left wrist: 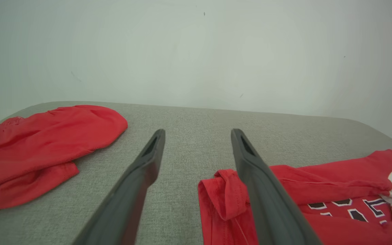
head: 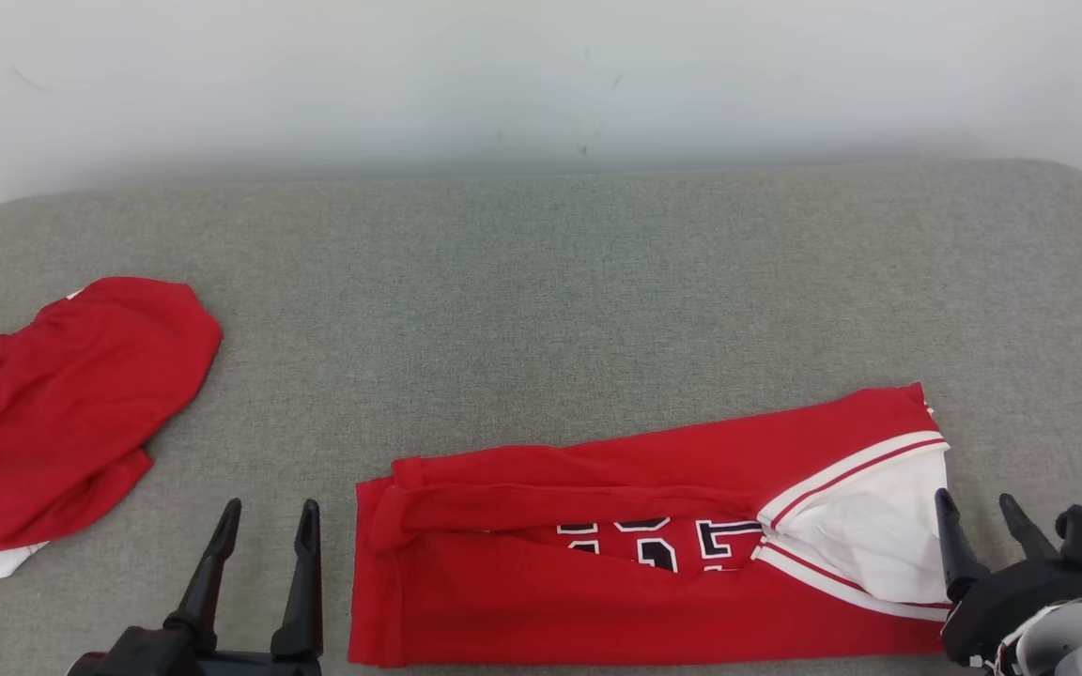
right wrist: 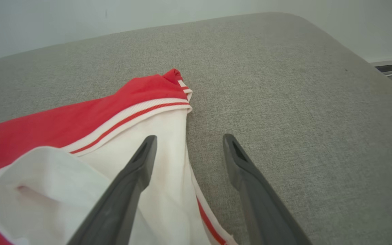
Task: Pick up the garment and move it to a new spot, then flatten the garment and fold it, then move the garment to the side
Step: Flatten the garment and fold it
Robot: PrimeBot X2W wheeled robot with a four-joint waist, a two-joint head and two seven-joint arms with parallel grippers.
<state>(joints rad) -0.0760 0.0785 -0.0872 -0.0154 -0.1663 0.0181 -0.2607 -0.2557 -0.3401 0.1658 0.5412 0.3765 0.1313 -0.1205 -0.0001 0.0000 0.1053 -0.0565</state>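
Lying folded lengthwise, the jersey (head: 522, 601) seemed half-done; cross fold and move aside likely remained; left gripper (head: 270, 512) and right gripper (head: 977, 502) flanked it, both spread, empty.

Bright, even, diffuse light — soft faint shadows, no glare, sharp focus, slight wide-angle stretching at wrist-view edges

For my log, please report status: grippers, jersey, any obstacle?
Left gripper open, empty, left of the jersey. Right gripper open, at its white end. It lies folded lengthwise on the grey cushion. Second red garment far left, clear of it.
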